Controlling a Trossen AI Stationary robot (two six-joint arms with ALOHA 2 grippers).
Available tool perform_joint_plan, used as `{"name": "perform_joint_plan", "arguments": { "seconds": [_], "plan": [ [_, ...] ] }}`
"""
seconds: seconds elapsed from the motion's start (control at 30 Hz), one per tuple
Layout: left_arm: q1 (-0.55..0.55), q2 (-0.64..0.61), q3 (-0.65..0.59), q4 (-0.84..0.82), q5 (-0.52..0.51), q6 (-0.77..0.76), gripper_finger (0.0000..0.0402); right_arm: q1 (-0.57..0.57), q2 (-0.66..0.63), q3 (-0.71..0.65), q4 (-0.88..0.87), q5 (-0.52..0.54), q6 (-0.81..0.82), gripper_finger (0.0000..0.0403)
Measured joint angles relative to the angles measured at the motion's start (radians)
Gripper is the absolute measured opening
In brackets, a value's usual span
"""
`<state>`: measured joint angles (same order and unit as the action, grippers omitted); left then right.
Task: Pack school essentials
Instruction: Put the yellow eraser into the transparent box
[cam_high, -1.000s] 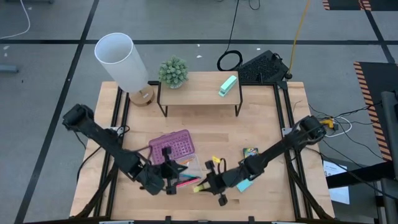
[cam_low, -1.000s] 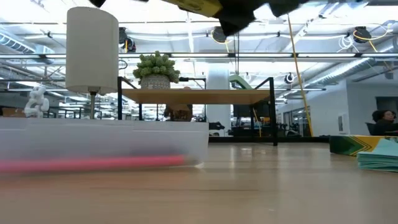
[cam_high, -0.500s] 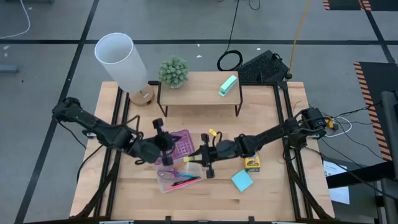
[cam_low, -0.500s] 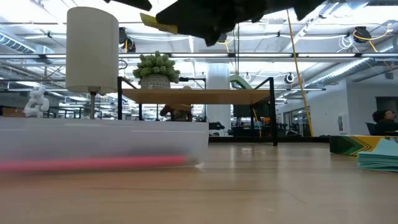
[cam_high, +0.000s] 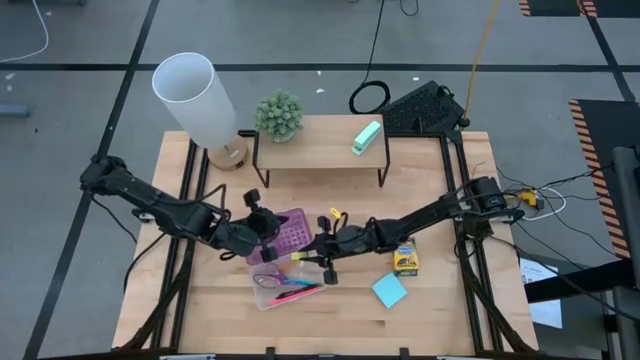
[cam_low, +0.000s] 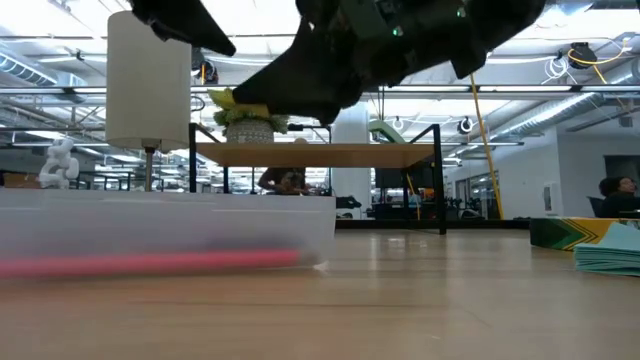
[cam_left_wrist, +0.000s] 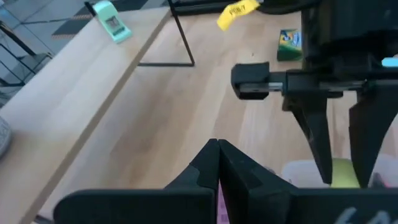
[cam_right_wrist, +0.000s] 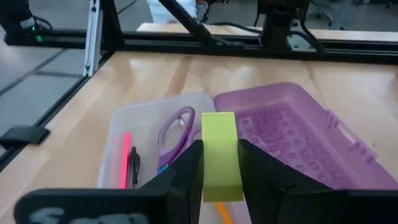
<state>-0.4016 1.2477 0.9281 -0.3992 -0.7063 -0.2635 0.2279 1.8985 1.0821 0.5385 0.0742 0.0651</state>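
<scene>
A yellow eraser (cam_right_wrist: 220, 155) is pinched upright in the right gripper (cam_right_wrist: 220, 163) (above the case (cam_right_wrist: 149, 146)). The left gripper (cam_left_wrist: 217, 163) is closed, empty.

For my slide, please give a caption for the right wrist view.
Right pincer holds a yellow-green block above the open clear case.

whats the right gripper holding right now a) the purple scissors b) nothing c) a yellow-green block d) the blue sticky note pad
c: in the right wrist view the right gripper is shut on a yellow-green block, held above the clear case, where the purple scissors already lie; the blue sticky-note pad still lies on the table.
</scene>
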Motion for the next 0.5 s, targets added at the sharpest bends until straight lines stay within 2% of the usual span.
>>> {"name": "perform_joint_plan", "arguments": {
  "seconds": [0.17, 0.5],
  "plan": [
    [-0.017, -0.04, -0.022, 0.032, 0.014, 0.009, 0.001, 0.002, 0.056, 0.0, 0.051, -0.001, 0.017, 0.0084],
    [-0.054, -0.046, -0.029, 0.07, 0.133, 0.081, 0.001, 0.002, 0.114, 0.002, 0.038, -0.028, 0.047, 0.0084]
  ]
}}
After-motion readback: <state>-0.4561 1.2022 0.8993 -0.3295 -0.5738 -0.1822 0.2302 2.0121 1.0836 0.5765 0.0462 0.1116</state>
